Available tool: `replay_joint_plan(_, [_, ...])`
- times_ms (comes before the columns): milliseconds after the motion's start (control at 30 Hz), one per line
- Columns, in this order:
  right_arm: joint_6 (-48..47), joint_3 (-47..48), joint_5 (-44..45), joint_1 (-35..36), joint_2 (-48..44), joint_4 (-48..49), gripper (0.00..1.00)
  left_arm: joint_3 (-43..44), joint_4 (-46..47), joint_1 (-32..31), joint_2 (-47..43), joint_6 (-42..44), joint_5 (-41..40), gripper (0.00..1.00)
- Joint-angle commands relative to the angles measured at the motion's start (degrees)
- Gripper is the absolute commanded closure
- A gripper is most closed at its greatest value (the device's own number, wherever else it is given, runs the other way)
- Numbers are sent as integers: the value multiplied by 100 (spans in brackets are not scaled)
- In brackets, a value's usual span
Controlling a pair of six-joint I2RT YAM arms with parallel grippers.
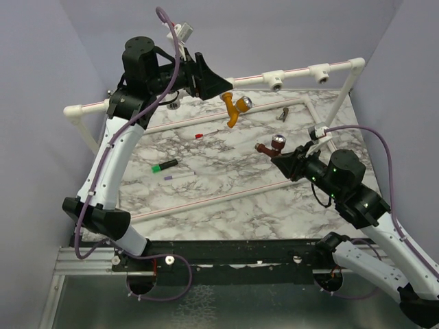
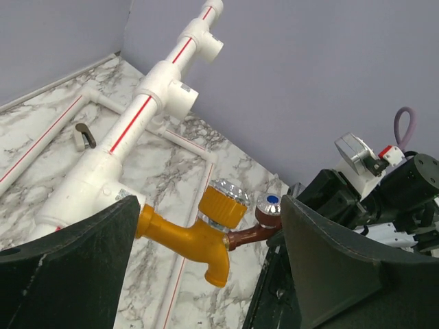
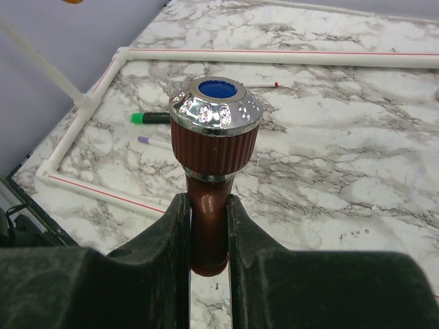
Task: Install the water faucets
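The orange-yellow water faucet (image 2: 185, 236) with a silver knob hangs spout down between the wide jaws of my open left gripper (image 2: 211, 205). Its flanged end sits in a T-fitting of the raised white pipe (image 2: 130, 123); the right finger stands clear of it. From above, this faucet (image 1: 233, 110) sits just below the raised pipe, in front of the left gripper (image 1: 218, 81). My right gripper (image 3: 209, 205) is shut on the stem of the dark reddish-brown faucet (image 3: 214, 137), knob up, above the table's right middle (image 1: 274, 146).
Two open T-fittings (image 1: 276, 81) (image 1: 319, 72) sit on the raised pipe to the right. A white pipe frame (image 1: 226, 195) lies on the marble table. A green marker (image 1: 164, 165), a purple pen (image 1: 180, 176) and a small metal piece (image 1: 282, 114) lie loose.
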Motion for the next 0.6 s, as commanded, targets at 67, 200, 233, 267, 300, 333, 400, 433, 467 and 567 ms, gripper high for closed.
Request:
replay_joint_plan(67, [-11,35,134,-21,-93,-13,100,564,-164,-233,548,-187,94,27])
replay_joint_plan(200, [-6,28,121,-21,-95,-11,100,830,-340,-385,821,-217,22,31])
replay_joint_plan(233, [-6,25,117,-21,-94,-14,100,922,-427,-417,880,-193,-27,31])
replay_joint_plan(267, [-2,13,113,-19,-94,-16,100,1025,-532,-451,933,-154,-76,31])
replay_joint_plan(300, [6,4,106,-21,-100,-18,100,1115,-669,-479,967,-104,-165,31])
replay_joint_plan(333, [11,1,97,-21,-107,-16,100,1188,-803,-501,976,-48,-305,31])
replay_joint_plan(400, [20,-21,102,-21,-111,-20,100,1241,-1105,-529,921,36,-724,29])
replay_joint_plan(433, [28,-25,103,-21,-120,-18,100,1239,-1262,-532,871,51,-949,28])
replay_joint_plan(467, [29,-43,114,-21,-128,-15,99,1243,-1446,-532,814,61,-1218,28])
replay_joint_plan(567, [21,-61,143,-21,-142,-6,99,1092,-1817,-534,547,-1,-1969,28])
